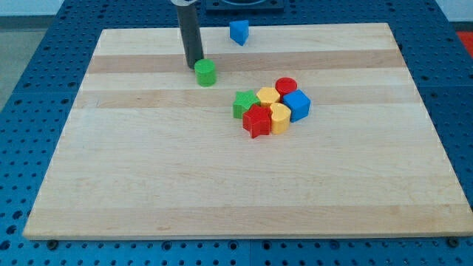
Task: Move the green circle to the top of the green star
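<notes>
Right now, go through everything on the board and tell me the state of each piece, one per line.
Tip: down on the board, at the green circle's upper left, touching or nearly so.
Green circle: upright, alone, up and left of the cluster.
Green star: cluster's left edge, against the red star.
Red star: cluster's front.
Yellow blocks: two, mid-cluster.
Red circle: cluster's back.
Blue cube: cluster's right.
Blue block: alone near the top edge.

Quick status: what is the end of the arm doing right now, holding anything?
My tip: no jaws, just a rod, holding nothing; it sits at the upper-left edge of the green circle, touching or nearly so. The green star lies to the view's lower right.
</notes>
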